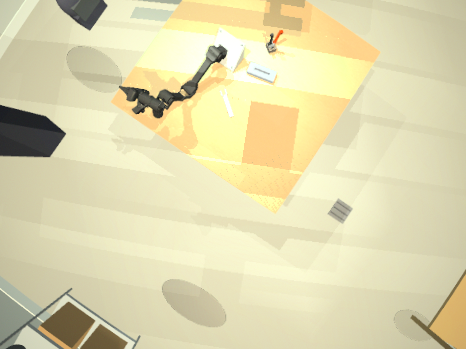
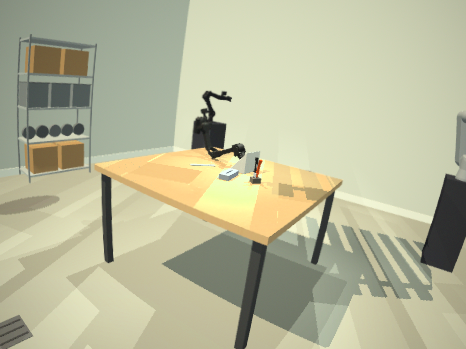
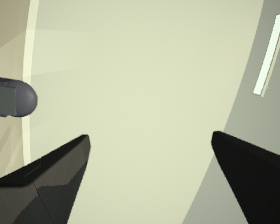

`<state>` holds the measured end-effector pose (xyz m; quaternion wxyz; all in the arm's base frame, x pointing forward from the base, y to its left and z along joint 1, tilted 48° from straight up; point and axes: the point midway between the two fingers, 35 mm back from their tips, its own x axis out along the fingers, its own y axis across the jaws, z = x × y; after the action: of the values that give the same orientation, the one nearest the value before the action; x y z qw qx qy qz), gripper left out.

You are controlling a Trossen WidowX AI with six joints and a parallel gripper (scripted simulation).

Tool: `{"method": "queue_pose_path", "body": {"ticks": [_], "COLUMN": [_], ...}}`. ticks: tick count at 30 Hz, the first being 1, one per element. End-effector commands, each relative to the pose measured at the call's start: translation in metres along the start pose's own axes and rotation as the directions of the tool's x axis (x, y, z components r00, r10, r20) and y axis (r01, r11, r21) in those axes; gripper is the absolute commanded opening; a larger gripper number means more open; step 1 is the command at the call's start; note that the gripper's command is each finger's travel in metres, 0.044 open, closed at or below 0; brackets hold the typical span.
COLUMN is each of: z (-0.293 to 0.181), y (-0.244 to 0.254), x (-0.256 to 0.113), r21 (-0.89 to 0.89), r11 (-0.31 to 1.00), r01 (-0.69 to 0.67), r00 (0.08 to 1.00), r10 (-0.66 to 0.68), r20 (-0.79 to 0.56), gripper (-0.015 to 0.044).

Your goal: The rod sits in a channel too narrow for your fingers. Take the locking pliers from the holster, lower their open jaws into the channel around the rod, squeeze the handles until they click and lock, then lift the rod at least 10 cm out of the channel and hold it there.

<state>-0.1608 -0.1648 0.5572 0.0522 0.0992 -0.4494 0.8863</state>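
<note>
Top view: the locking pliers (image 1: 278, 36) (image 2: 259, 168) stand upright in their holster (image 1: 271, 48) (image 2: 255, 180), at one o'clock from the channel block (image 1: 253, 72) (image 2: 228, 176). The dark line along the block's top marks the channel; the rod presumably lies inside, but it is too small to tell apart from the slot.

The gripper (image 1: 122, 90) (image 2: 229, 98) (image 3: 151, 138) is well apart, near nine o'clock from the block. Its fingers stand wide with nothing between them, and the wrist view faces the wall, with no task piece in sight.

None of the task's stages appears done. Taking the pliers, lowering their jaws around the rod, locking the handles, lifting and holding all remain. The arm first needs to swing round toward the holster, minding the upright white panel (image 1: 230, 50) (image 2: 248, 162) at ten o'clock from the block.
</note>
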Motion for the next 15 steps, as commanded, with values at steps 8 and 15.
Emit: {"method": "queue_pose_path", "body": {"ticks": [8, 15], "z": [-0.079, -0.155], "y": [-0.101, -0.186], "x": [0.003, -0.06], "r21": [0.065, -0.087], "r11": [0.916, 0.666], "r01": [0.395, 0.741], "r00": [0.918, 0.649], "r10": [-0.392, -0.743], "r20": [-0.062, -0.163], "gripper": [0.044, 0.044]}}
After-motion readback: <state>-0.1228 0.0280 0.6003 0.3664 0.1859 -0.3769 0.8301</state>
